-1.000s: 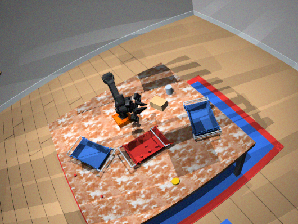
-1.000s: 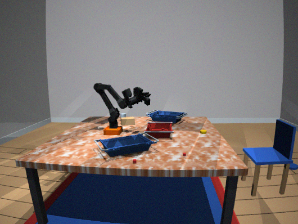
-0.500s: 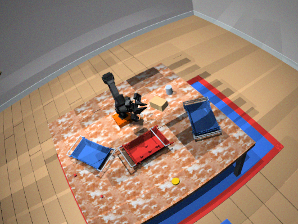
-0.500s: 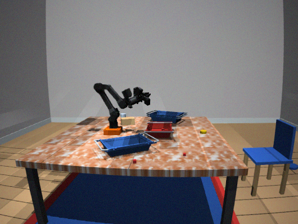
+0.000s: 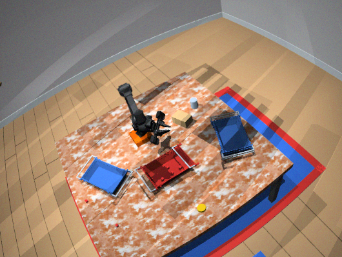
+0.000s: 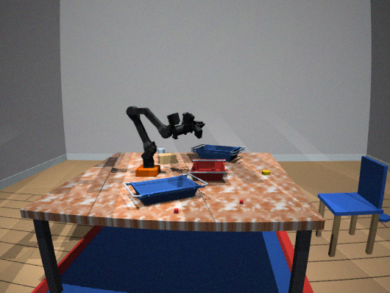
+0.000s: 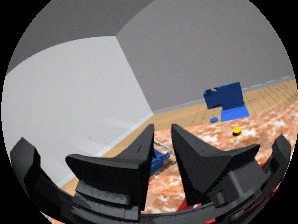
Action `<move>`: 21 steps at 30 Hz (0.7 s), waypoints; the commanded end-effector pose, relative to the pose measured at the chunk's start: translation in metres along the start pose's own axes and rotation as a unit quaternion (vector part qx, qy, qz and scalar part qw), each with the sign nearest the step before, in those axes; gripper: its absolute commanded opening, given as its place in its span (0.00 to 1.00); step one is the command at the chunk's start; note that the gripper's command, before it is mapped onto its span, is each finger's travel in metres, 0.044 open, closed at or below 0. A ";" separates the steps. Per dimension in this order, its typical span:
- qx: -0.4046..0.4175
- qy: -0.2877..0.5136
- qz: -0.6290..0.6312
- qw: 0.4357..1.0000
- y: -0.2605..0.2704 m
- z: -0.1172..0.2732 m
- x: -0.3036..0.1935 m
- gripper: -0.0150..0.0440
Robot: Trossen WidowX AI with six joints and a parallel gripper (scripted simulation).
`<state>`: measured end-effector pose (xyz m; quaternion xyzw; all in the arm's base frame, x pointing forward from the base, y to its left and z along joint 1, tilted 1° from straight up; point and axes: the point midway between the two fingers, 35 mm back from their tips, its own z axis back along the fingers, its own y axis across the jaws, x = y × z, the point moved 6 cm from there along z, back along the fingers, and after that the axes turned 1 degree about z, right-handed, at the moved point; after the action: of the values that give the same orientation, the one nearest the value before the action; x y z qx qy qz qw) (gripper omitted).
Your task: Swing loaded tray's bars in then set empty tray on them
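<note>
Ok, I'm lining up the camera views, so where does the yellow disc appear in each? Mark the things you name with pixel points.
Top: the yellow disc (image 5: 201, 207) (image 6: 266, 172) (image 7: 237, 131) is below and right of centre.
Exterior: right of centre.
Wrist: right of centre.
Shared landmark: the gripper (image 5: 170, 128) (image 6: 201, 129) (image 7: 162, 127).

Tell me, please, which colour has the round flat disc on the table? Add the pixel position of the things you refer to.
Yellow (image 5: 201, 207) (image 6: 266, 172) (image 7: 237, 131); the top view shows it best.
</note>
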<state>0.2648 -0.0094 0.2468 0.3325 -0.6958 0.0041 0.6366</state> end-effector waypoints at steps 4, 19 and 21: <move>-0.144 0.070 0.002 0.987 -0.072 -0.046 0.029 0.39; -0.337 0.266 0.006 0.903 -0.187 -0.070 0.047 0.39; -0.355 0.298 0.005 0.886 -0.200 -0.069 0.047 0.39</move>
<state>0.3921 -0.1073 0.2368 0.1475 -0.5485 -0.1204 0.8142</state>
